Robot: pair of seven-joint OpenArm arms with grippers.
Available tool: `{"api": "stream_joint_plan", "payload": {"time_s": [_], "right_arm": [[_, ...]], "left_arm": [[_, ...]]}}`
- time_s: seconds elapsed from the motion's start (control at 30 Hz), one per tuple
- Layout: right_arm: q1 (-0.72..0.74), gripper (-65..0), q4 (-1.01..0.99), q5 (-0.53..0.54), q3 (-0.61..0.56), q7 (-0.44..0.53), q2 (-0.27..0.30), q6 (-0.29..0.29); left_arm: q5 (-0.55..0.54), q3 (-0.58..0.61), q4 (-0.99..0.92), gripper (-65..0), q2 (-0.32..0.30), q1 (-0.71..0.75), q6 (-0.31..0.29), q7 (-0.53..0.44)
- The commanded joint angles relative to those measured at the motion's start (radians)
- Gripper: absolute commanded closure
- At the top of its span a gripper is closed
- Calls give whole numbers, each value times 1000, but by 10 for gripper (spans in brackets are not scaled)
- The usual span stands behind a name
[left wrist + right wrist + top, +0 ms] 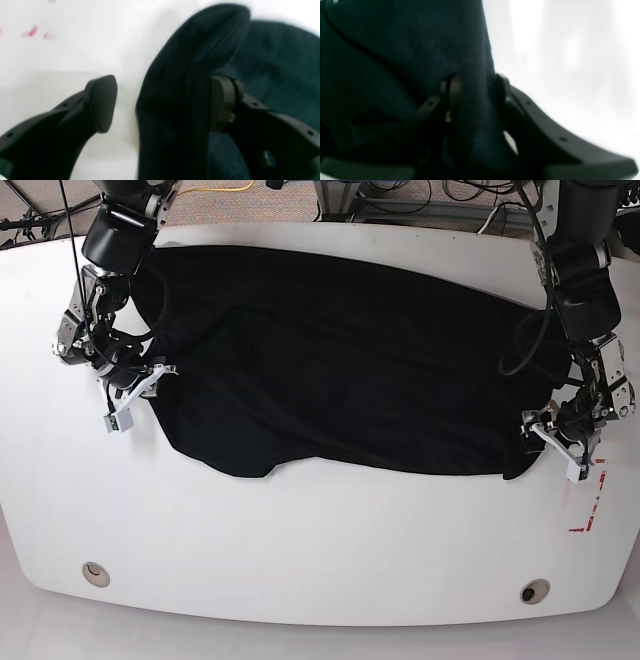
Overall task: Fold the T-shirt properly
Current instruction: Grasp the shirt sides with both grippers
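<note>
Cloth between my fingers: the T-shirt (pixel 340 370) lies lengthwise across the table's (pixel 300 550) far half, my right gripper (pixel 475 97) pinching its edge, my left gripper (pixel 162 102) spread wide around a fold.

1. A white table (pixel 320 550) with rounded corners carries everything.
2. A black T-shirt (pixel 340 370) lies spread across its far half, from 9 o'clock to 3 o'clock.
3. Red marks (pixel 590 505) sit on the tabletop at about 4 o'clock.
4. Two round holes are near the front edge, at 7 o'clock (pixel 95 573) and 5 o'clock (pixel 533 591).
</note>
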Motion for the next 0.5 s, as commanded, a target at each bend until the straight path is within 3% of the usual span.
{"api": "stream_joint_plan", "payload": {"time_s": [0.0, 0.23, 0.47], "right_arm": [[9, -178, 11, -11, 3, -15, 12, -1], [11, -176, 11, -12, -2, -15, 12, -1], [12, -178, 11, -12, -2, -15, 15, -1]], "left_arm": [[7, 1, -15, -485, -8, -16, -35, 37], [7, 1, -12, -485, 7, -27, -147, 109], [13, 7, -12, -485, 38, -25, -156, 124]]}}
